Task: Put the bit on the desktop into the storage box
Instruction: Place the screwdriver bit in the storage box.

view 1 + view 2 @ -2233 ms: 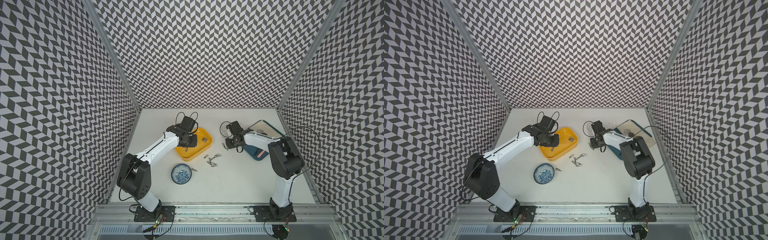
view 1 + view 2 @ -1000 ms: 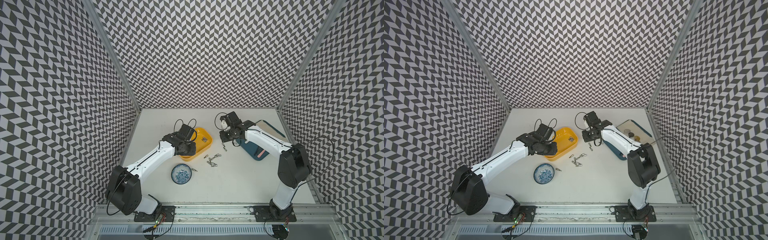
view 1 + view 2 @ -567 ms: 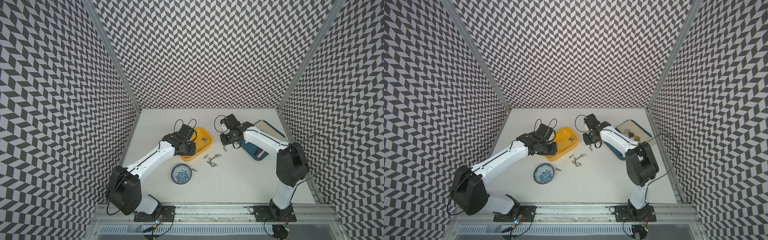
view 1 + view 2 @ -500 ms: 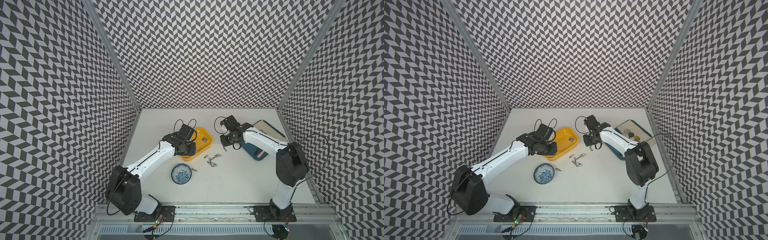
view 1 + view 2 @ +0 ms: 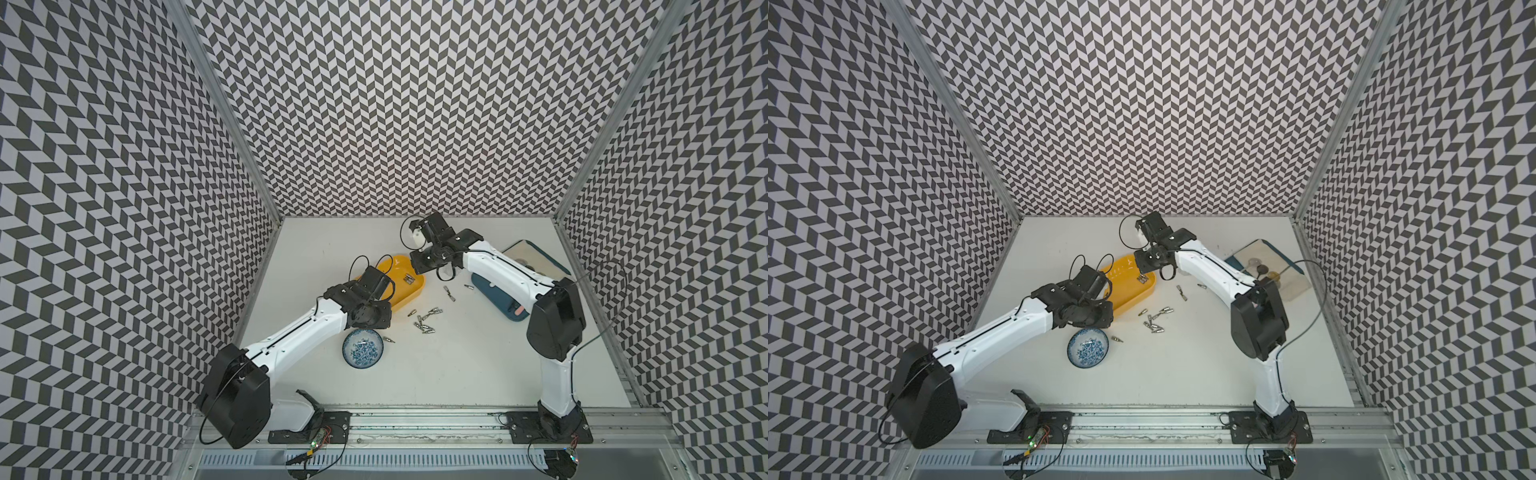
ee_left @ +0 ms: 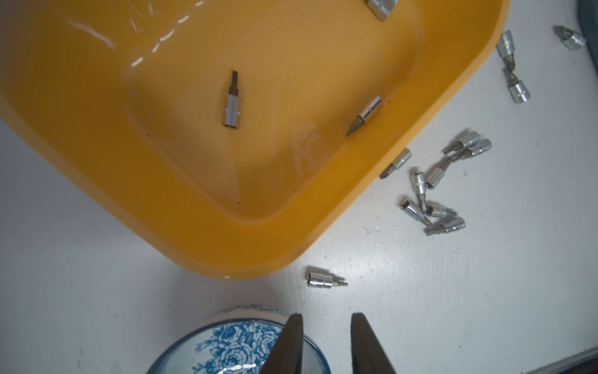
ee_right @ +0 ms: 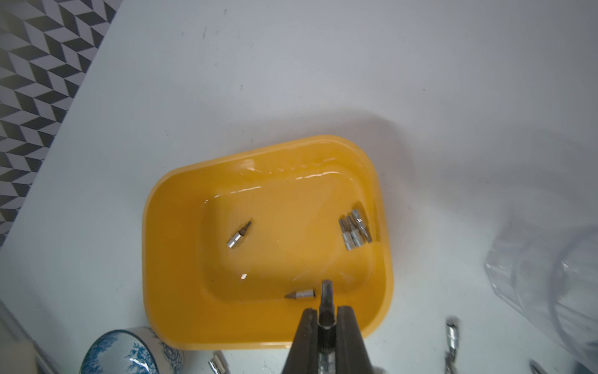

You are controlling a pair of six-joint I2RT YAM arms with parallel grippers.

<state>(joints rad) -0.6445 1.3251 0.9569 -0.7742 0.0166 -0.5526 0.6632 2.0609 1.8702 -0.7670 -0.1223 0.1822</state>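
Black-and-white chevron walls (image 5: 395,104) enclose the white desktop (image 5: 457,374) on three sides. The yellow storage box (image 7: 168,259) lies left of the desktop's middle, between the wrists of the two arms in both top views.

Right gripper (image 7: 326,312): clenched on the held bit (image 7: 326,298), whose dark tip projects beyond the fingertips. In the right wrist view the tip is seen against the box's floor just inside one wall, beside a lying bit (image 7: 300,294). Whether the tip touches the floor cannot be told. Also inside the box are a single bit (image 7: 238,234) and three bits (image 7: 355,230) side by side against one end wall.

Left gripper (image 6: 325,323): jaws slightly parted, nothing between them. It hangs over the desktop at the rim of the blue-and-white bowl (image 6: 233,349), just outside a corner of the box. A lone bit (image 6: 325,280) lies on the desktop just beyond the fingertips, between them and the box's corner, apart from both.

A cluster of bits (image 5: 426,320) lies on the desktop beside the box's long side. Three further bits (image 5: 449,292) lie toward the dark-blue board (image 5: 505,299) at the right.
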